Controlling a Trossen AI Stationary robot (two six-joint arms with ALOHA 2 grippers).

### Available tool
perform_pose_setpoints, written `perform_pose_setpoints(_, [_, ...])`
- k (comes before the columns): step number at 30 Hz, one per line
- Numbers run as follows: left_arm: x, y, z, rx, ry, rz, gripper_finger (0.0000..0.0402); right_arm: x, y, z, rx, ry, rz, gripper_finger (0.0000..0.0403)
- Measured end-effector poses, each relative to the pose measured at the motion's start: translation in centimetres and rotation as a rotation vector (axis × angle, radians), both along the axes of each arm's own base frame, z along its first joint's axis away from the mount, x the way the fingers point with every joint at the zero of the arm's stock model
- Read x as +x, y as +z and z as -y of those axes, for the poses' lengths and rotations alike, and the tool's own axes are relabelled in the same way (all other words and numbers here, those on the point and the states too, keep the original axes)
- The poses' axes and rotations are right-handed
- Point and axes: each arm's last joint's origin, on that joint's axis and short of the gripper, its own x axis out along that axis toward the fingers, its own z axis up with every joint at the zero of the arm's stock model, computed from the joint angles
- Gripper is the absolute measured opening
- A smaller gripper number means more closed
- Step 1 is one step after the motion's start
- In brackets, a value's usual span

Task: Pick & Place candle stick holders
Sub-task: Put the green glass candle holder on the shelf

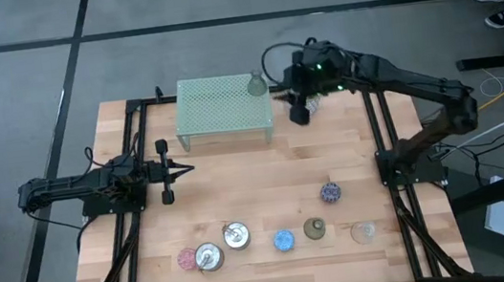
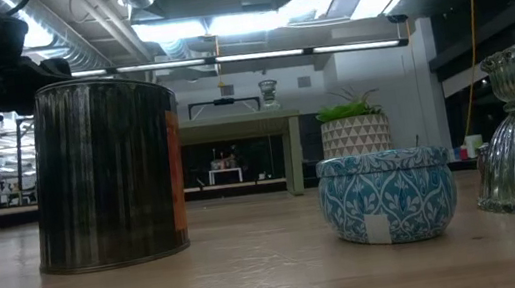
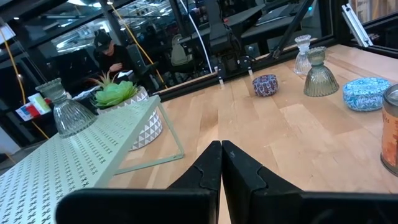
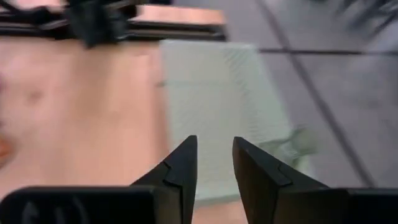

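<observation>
A mint-green mesh metal stand (image 1: 224, 112) sits at the far middle of the light wooden table (image 1: 257, 184). On its far right corner stands a small clear glass candle stick holder (image 1: 257, 85), upright on the mesh top; the left wrist view shows it as a ribbed glass piece with a flared base (image 3: 64, 109). Just beside the stand is a green plant in a white patterned pot (image 3: 122, 102).

The right gripper (image 1: 298, 111) hangs near that corner of the stand, just to the right of the clear holder and apart from it. Its two dark fingers (image 4: 180, 165) stand a little way apart with nothing between them.

The left gripper (image 1: 177, 170) rests over the left middle of the table, pointing toward the centre. Its fingers (image 3: 208, 165) are pressed together and hold nothing.

The other holders lie along the near edge of the table. From left to right there is a pink round holder (image 1: 187, 259), touching a shiny silver metal holder (image 1: 209, 257), then a second silver metal holder (image 1: 237, 235), a blue patterned round holder (image 1: 285, 241), an olive-green glass holder (image 1: 315, 229) and a pale clear glass holder (image 1: 365, 232). A small purple patterned holder (image 1: 330, 191) sits alone, farther from the near edge, above the olive-green one in the high view.
</observation>
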Motion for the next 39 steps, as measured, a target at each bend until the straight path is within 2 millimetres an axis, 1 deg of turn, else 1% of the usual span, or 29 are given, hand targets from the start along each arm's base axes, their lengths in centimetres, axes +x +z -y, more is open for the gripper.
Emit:
perform_pose_setpoints(5, [0.0, 0.0, 0.0, 0.000, 0.000, 0.000, 0.0006, -0.7, -0.4, -3.0, 0.129, 0.059, -0.091, 0.0105])
perform_pose_setpoints(9, [0.0, 0.0, 0.0, 0.000, 0.000, 0.000, 0.0006, -0.8, -1.1, -5.7, 0.198, 0.104, -0.175, 0.0105])
perform_pose_setpoints(14, [0.0, 0.0, 0.0, 0.000, 0.001, 0.001, 0.0006, -1.3, -1.6, -9.2, 0.310, 0.223, -0.271, 0.0105])
perform_pose_setpoints(17, [0.0, 0.0, 0.0, 0.000, 0.000, 0.000, 0.0006, -1.6, -1.8, -11.1, 0.371, 0.258, -0.319, 0.0105])
perform_pose_setpoints(20, [0.0, 0.0, 0.0, 0.000, 0.000, 0.000, 0.0006, -1.9, -1.9, -13.1, 0.412, 0.274, -0.348, 0.0105])
perform_pose_setpoints(27, [0.0, 0.0, 0.0, 0.000, 0.000, 0.000, 0.0006, -2.8, -3.7, -17.5, 0.474, 0.317, -0.436, 0.0105])
perform_pose_setpoints(31, [0.0, 0.0, 0.0, 0.000, 0.000, 0.000, 0.0006, -3.0, -4.9, -20.1, 0.505, 0.360, -0.435, 0.0105])
perform_pose_setpoints(34, [0.0, 0.0, 0.0, 0.000, 0.001, 0.000, 0.0006, -3.0, -5.8, -21.7, 0.498, 0.392, -0.389, 0.0105])
perform_pose_setpoints(39, [0.0, 0.0, 0.0, 0.000, 0.000, 0.000, 0.0006, -3.1, -7.2, -23.5, 0.431, 0.407, -0.314, 0.0105])
